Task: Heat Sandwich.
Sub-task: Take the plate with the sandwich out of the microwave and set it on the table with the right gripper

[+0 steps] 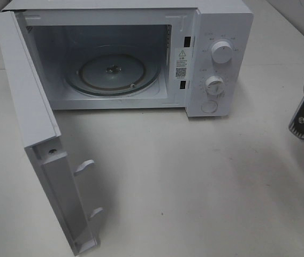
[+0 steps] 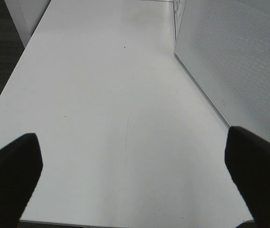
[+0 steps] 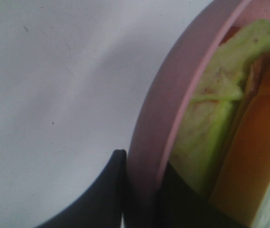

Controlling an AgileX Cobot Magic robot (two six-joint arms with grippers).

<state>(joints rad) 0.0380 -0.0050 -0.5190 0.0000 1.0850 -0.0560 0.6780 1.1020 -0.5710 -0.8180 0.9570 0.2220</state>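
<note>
- Gripping the pink plate (image 3: pixel 166 114) by its rim, your right gripper (image 3: pixel 139 190) carries the sandwich (image 3: pixel 220 123) on it at the table's right edge.
- Your left gripper (image 2: pixel 135 156) hangs apart over the bare white table (image 1: pixel 195 182).
- Beyond, the microwave (image 1: pixel 216 21) stands open, its door (image 1: pixel 34 134) swung wide, its turntable (image 1: pixel 114 72) waiting.

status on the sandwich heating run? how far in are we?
Done: the white microwave's door is swung open, and its glass turntable is bare. In hand: the right claw grips the rim of the round pink plate carrying the green-leafed sandwich, at the table's right edge. The left claw is open, holding nothing. Left: plate in, door shut, dials set.
</note>
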